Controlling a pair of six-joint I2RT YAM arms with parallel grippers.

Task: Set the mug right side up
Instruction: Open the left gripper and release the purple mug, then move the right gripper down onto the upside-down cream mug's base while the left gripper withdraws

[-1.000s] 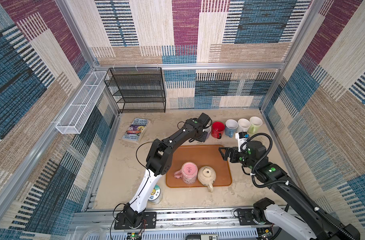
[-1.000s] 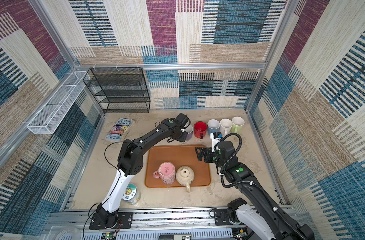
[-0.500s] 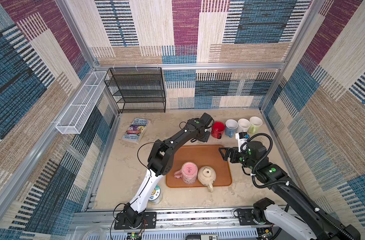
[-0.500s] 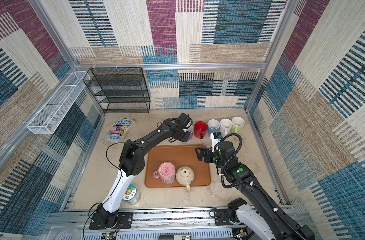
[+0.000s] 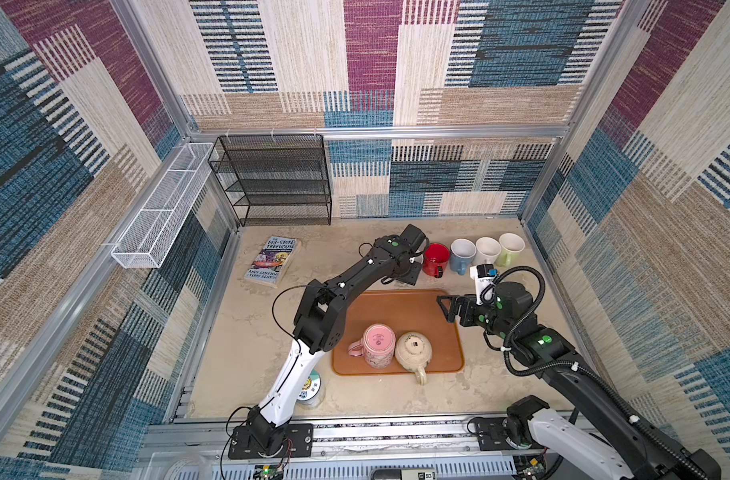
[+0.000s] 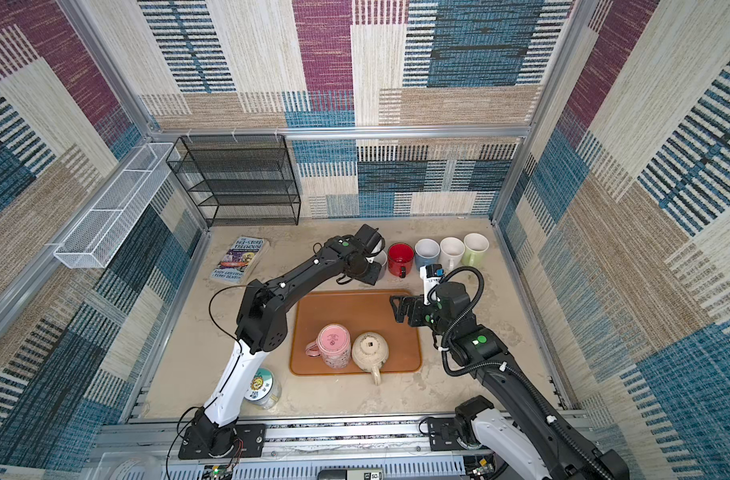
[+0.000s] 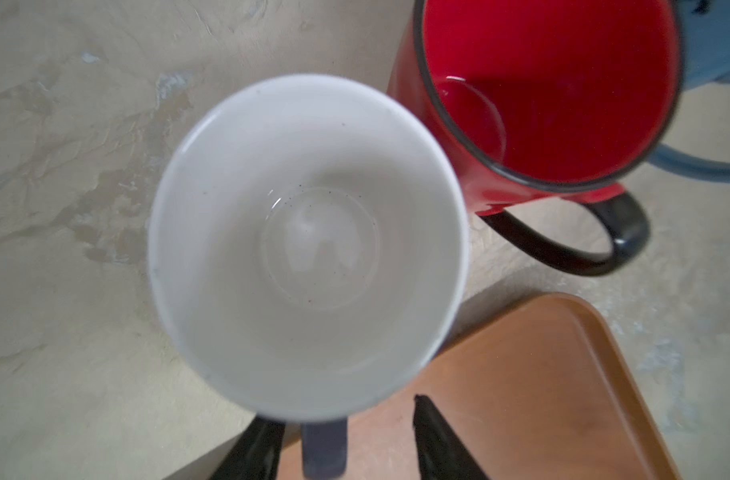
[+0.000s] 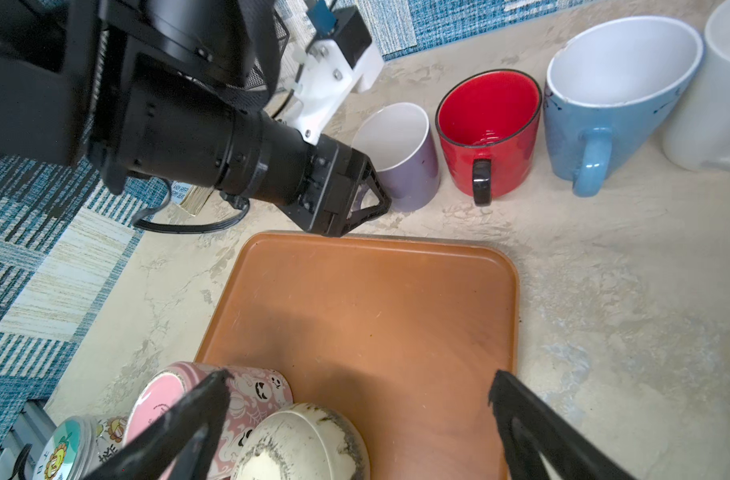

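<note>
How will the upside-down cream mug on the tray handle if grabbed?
The cream mug looks glazed ceramic: probably rigid, heavyish, slippery. Its bulging round body may slip out of a pinch; the handle, overhanging the tray edge, seems safer. Pushing it likely nudges the pink mug close beside it.

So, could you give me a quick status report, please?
Left claw open, astride handle. Purple mug upright beside red mug. Right claw open over tray corner. Nothing blocking.

We count five upright mugs point(image 6: 400, 258), two upturned mugs point(image 6: 333, 345), one tray point(image 6: 355, 311), one book point(image 6: 238, 259), one rack point(image 6: 238, 187), one wire basket point(image 6: 110, 216), one jar point(image 6: 261, 384).
</note>
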